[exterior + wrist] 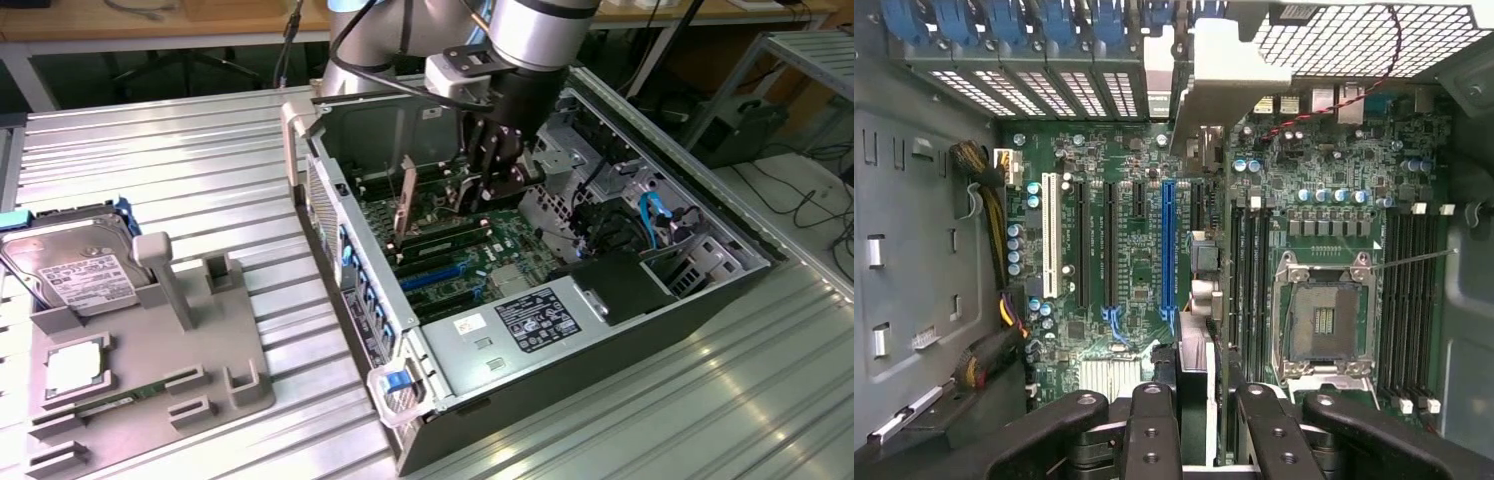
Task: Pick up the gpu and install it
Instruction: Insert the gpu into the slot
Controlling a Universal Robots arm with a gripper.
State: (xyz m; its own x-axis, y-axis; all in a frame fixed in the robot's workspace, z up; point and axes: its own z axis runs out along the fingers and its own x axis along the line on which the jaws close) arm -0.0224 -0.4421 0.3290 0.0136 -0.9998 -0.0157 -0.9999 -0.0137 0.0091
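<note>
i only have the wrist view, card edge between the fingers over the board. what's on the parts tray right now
observer: A hard drive sits at one end of the grey tray, at the exterior view's left.
operator: how's the case sitting
observer: The case lies on its side, open side up, on a ribbed metal table.
operator: and the arm
observer: The arm reaches down into the case from above. The gripper, holding the gpu, is low over the motherboard.
</note>
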